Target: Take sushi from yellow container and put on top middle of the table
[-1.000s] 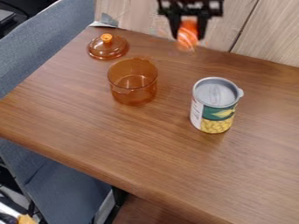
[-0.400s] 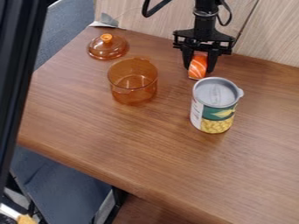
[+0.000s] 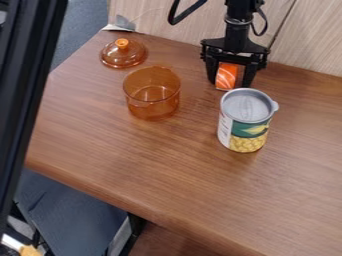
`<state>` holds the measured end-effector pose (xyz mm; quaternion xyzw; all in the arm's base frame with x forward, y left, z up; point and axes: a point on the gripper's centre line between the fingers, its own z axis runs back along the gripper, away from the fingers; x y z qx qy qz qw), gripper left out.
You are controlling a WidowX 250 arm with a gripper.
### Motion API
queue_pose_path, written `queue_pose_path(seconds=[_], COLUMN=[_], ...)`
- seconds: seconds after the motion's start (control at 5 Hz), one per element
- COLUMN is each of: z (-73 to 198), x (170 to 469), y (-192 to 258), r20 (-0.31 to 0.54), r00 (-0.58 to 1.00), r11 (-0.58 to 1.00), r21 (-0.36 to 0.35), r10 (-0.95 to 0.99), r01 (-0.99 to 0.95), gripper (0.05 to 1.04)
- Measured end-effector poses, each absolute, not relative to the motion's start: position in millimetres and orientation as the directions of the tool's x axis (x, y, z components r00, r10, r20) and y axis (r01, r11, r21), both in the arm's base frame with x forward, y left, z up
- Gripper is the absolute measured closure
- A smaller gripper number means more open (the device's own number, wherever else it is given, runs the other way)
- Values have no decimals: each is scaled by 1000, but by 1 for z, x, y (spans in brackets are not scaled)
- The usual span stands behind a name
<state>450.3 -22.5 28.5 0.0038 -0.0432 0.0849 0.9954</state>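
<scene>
Camera view: black two-finger gripper (image 3: 230,85) hangs over the far part of the brown wooden surface (image 3: 120,150), fingers (image 3: 250,76) spread. Orange sushi piece with white stripes (image 3: 226,77) is between them, bare wood showing on its picture-right side, so we read it as let go and resting. That spot fits "top middle", so we'd call placement about done. Fingers straddle it, likely so they can clear it on a lift.

Amber see-through pot (image 3: 152,105) is well apart, picture-left of the fingers, open top up, presumably for easy reach-in. Its amber lid with orange knob (image 3: 123,54) lies beyond it, off the pot for the same reason. Silver-topped corn can (image 3: 246,127) stands upright just below the fingers in view; we'd lift straight up to miss it.

Sushi's long axis looks to run from wall side toward the can, crosswise to the fingers' closing line. Striped face is toward us; can't tell one end from the other.
</scene>
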Motion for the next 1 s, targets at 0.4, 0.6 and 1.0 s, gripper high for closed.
queue_pose_path(seconds=[0.4,0.6,1.0], z=[56,89,128], x=[448,447,438], y=[-25,-20,-11], r20=[124,182,269], r00=[978,966,941], r11=[986,982,978], r21=[-40,-66,-88], r10=[165,185,205], r01=[-161,-176,-188], gripper=[83,83,83])
